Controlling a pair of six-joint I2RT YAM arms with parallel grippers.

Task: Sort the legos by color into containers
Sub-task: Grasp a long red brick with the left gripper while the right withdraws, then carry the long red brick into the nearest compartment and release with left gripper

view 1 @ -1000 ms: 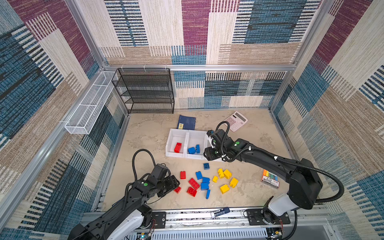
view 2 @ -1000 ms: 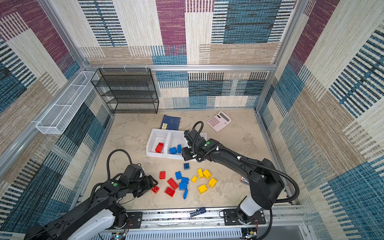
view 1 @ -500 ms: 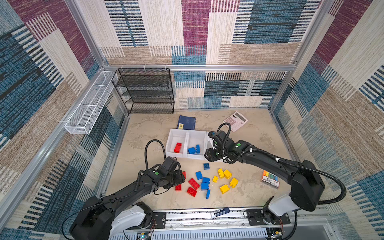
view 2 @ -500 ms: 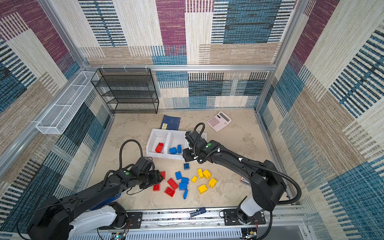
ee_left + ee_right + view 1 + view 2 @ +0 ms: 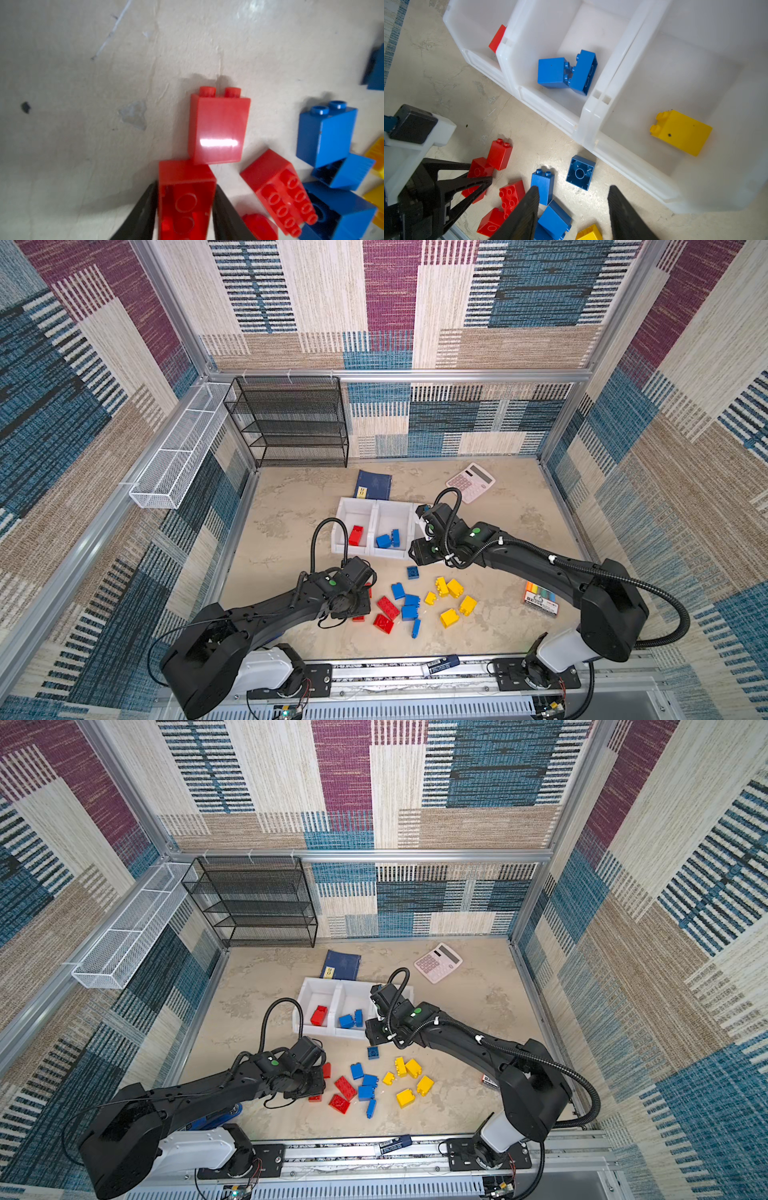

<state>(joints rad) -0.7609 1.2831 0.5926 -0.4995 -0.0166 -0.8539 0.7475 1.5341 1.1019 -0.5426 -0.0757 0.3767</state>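
Note:
My left gripper is closing on a red lego that lies on the floor, hollow side toward the camera, and a second red brick touches it. In both top views this gripper sits at the left edge of the loose pile of red, blue and yellow legos. My right gripper hangs open and empty just in front of the containers. The left bin holds a red brick, the middle two blue, the right a yellow.
A pink calculator and a dark-blue booklet lie behind the bins. A black mesh rack stands at the back left, with a white wire basket on the left wall. A marker box lies at the right.
My left arm has reached forward to the red bricks and its jaws are closing on one. The right gripper has drifted slightly back from the bins, still open.

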